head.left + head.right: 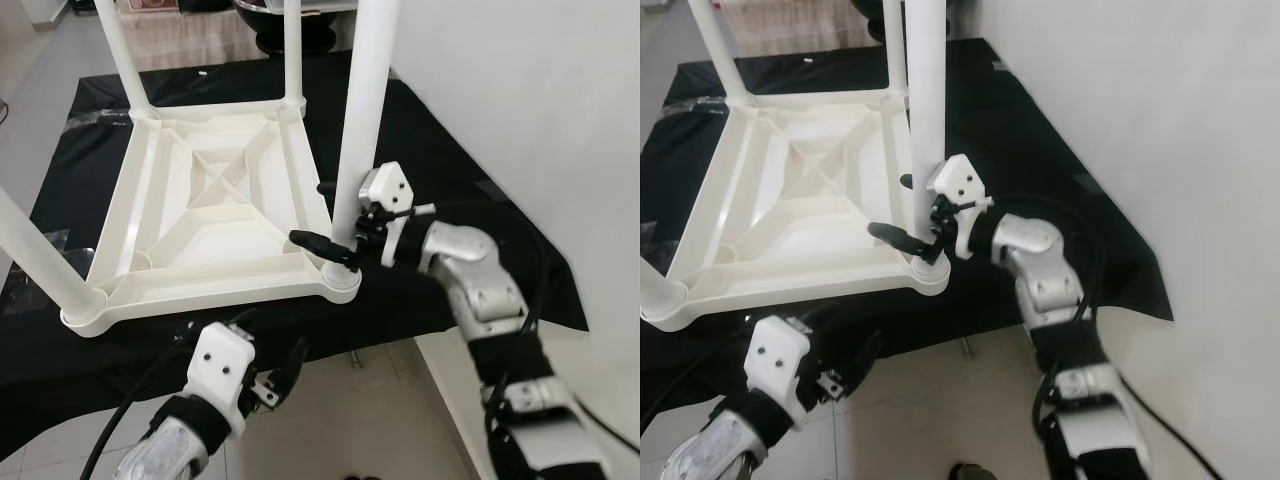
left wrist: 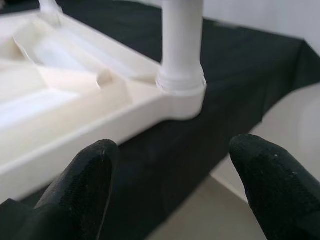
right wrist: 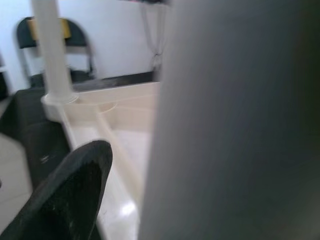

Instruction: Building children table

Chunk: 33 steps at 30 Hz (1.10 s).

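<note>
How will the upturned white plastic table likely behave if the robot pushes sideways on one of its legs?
The table looks like thin ribbed plastic, so probably light. It may slide on the black cloth. The leg at the right gripper could flex or wobble in its socket.

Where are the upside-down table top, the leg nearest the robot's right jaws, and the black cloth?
Table top point(image 1: 215, 215): left eye view, ribbed underside centre.
Leg point(image 1: 362, 110): left eye view, mid-shaft.
Black cloth point(image 1: 440, 160): left eye view, bare part right of the table.
</note>
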### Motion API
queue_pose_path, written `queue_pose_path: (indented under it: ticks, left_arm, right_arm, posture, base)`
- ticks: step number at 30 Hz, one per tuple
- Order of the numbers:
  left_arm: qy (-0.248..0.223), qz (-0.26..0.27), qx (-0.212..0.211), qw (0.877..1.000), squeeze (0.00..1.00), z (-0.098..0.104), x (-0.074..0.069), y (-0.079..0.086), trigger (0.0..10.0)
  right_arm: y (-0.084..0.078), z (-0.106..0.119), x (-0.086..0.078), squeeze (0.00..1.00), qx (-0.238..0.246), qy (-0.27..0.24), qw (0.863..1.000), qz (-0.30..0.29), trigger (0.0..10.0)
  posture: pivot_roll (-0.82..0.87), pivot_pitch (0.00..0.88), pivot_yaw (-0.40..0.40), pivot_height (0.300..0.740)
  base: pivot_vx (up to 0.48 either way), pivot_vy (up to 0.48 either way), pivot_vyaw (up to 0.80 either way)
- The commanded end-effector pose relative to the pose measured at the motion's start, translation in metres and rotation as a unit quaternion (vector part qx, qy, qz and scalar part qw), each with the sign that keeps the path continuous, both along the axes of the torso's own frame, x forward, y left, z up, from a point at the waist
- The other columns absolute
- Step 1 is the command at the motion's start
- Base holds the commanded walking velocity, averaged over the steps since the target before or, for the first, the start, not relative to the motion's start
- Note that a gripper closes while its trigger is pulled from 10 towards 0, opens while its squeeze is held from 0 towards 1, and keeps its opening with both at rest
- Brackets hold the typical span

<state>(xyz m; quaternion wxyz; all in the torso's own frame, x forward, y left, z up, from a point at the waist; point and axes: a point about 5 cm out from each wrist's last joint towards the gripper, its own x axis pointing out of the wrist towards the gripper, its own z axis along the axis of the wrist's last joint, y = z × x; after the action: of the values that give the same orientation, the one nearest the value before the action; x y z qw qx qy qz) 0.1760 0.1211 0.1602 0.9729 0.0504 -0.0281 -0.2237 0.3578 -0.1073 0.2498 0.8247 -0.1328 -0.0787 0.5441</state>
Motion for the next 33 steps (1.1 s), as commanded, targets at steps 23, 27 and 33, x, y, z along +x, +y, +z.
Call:
queue_pose_path:
  ticks: [23, 27, 33]
  left_arm:
    - [0.038, -0.011, 0.002, 0.999, 0.00, 0.006, -0.031, -0.002, 10.0]
    - [0.036, -0.008, 0.000, 0.999, 0.00, 0.003, -0.024, -0.003, 10.0]
    - [0.027, -0.002, -0.001, 1.000, 0.00, -0.001, -0.011, -0.005, 10.0]
  right_arm:
    - [-0.013, 0.026, 0.022, 0.00, 0.020, 0.044, 0.992, 0.117, 0.0]
    - [-0.026, 0.028, 0.031, 0.00, 0.022, -0.013, 1.000, 0.012, 0.0]
    - [-0.033, 0.011, 0.025, 0.00, 0.073, -0.040, 0.983, -0.165, 0.0]
  posture:
    - [0.14, 0.333, -0.047, 0.740]
    - [0.11, 0.295, -0.070, 0.740]
    - [0.09, 0.257, -0.085, 0.740]
  base:
    - [0.000, 0.000, 0.00]
    - [0.000, 0.000, 0.00]
    - [0.000, 0.000, 0.00]
